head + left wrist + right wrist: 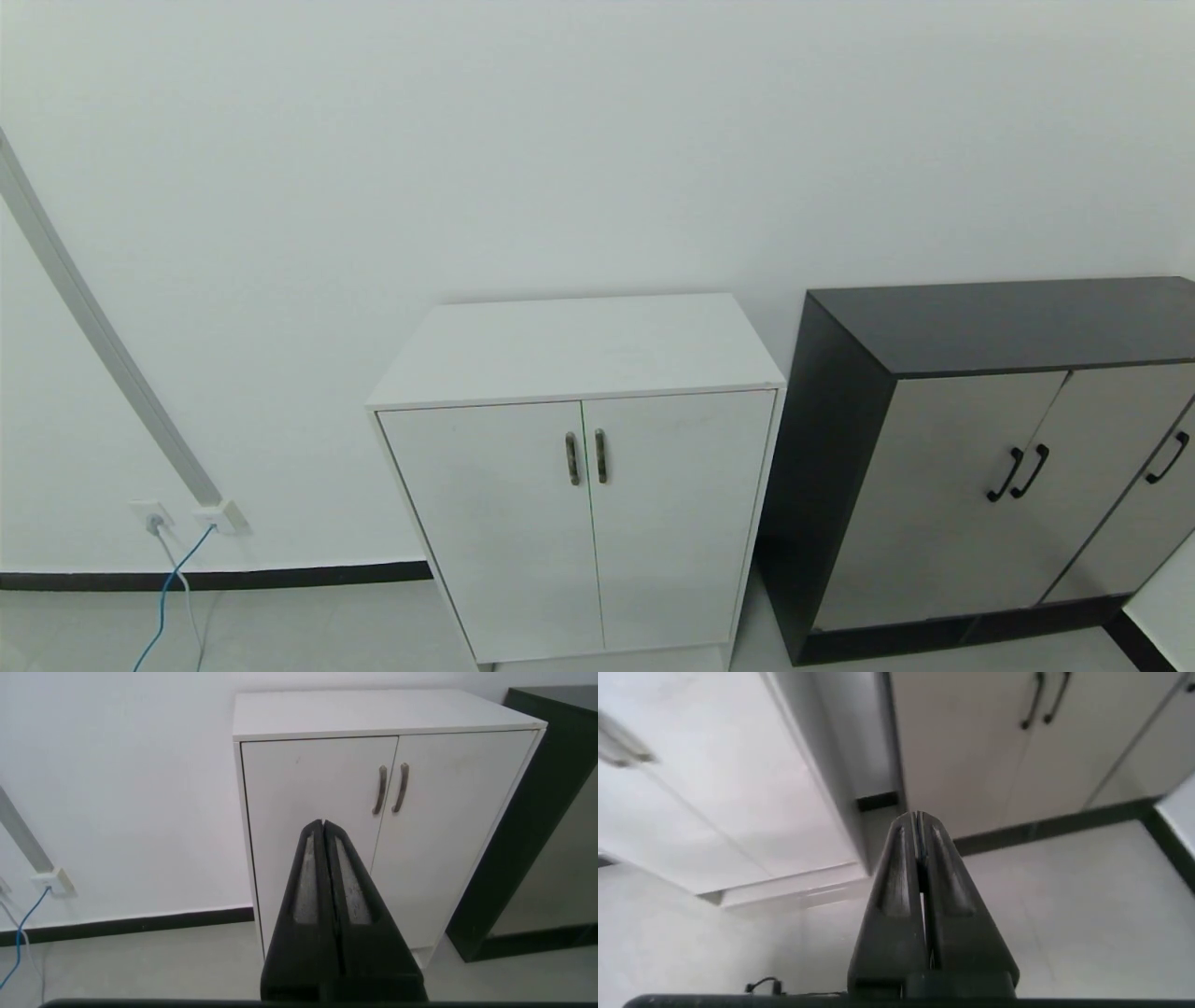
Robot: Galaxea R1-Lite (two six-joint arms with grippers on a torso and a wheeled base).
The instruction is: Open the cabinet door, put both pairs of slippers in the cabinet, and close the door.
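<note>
White wall (560, 140) backs 1 white cabinet (574, 350) and 1 black cabinet (1008, 322), both closed.

Right side: black cabinet (840, 448) on the floor (308, 625), back to the wall (560, 140). Its top and side are black, and its doors (962, 504) are grey, glossy and all shut. Two doors meet at a pair of curved black handles (1019, 471). A third door at the far right edge has a single handle (1167, 457). The floor is pale tile. A black baseboard (233, 579) runs along the wall foot at left. A grey conduit (84, 317) slants down the left wall to a socket box (222, 516), with a second socket (149, 515) just beside it. A blue cable (168, 588) drops from the box to the floor. A white cable (189, 597) drops from the other socket and crosses the blue one.
</note>
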